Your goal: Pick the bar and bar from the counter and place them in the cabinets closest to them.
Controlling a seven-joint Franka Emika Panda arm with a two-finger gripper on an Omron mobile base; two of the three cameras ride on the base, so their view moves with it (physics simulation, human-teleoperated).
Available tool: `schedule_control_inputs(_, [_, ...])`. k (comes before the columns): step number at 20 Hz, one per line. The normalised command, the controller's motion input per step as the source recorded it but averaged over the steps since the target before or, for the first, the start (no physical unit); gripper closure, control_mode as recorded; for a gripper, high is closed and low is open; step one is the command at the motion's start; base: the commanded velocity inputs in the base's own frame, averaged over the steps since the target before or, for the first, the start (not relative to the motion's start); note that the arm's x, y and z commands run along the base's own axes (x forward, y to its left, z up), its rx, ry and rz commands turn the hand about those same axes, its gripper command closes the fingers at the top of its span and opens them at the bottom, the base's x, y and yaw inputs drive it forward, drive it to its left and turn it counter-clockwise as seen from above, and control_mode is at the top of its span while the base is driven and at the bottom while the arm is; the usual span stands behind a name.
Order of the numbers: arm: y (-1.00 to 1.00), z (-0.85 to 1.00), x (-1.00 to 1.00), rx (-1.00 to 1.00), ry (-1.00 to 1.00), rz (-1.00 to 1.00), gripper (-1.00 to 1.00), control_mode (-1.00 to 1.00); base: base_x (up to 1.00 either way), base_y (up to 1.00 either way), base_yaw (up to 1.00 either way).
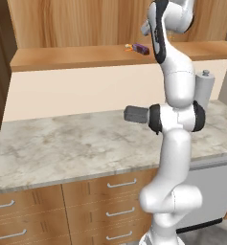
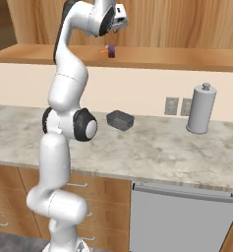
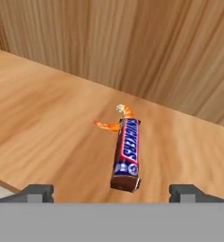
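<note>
Wood fills the top of both base views: the cabinets (image 1: 86,21) with their long ledge (image 1: 62,56) running across the upper third. Below that, the marble counter (image 1: 62,139) spans the middle of the frame, drawers along the bottom. On the counter, right of centre in the right base view, stand a grey canister (image 2: 201,108) and, nearer the middle, a dark grey open tray.

1 bar (image 3: 126,153), blue with a red-brown end, lies on the ledge at the centre of the hand view, free of the fingers (image 3: 35,191), with a small orange thing (image 3: 118,118) touching its far end. In the left base view it sits upper centre, just left of the arm.

At the top centre of the right base view the gripper (image 2: 117,19) hangs just above the bar, tips spread wide at the bottom corners of the hand view, pinching nothing.

So 1 bar looks placed. The other bar I cannot find for certain; at this blur it may be the dark tint at the ledge spot. If not, it remains to be fetched.
</note>
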Motion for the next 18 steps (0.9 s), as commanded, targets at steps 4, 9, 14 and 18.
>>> schedule_control_inputs(4, [-0.01, -0.31, -1.00, -0.04, -0.17, 0.00, -1.00, -1.00, 0.00, 0.00, 0.00])
schedule_control_inputs(9, [-0.01, -0.74, -1.00, -0.09, -0.08, 0.00, -1.00, -1.00, 0.00, 0.00, 0.00])
schedule_control_inputs(14, [0.00, -0.15, -1.00, 0.01, -0.17, 0.00, -1.00, -1.00, 0.00, 0.00, 0.00])
schedule_control_inputs(18, [0.00, 0.00, -0.98, 0.00, -0.27, -0.04, -1.00, -1.00, 0.00, 0.00, 0.00])
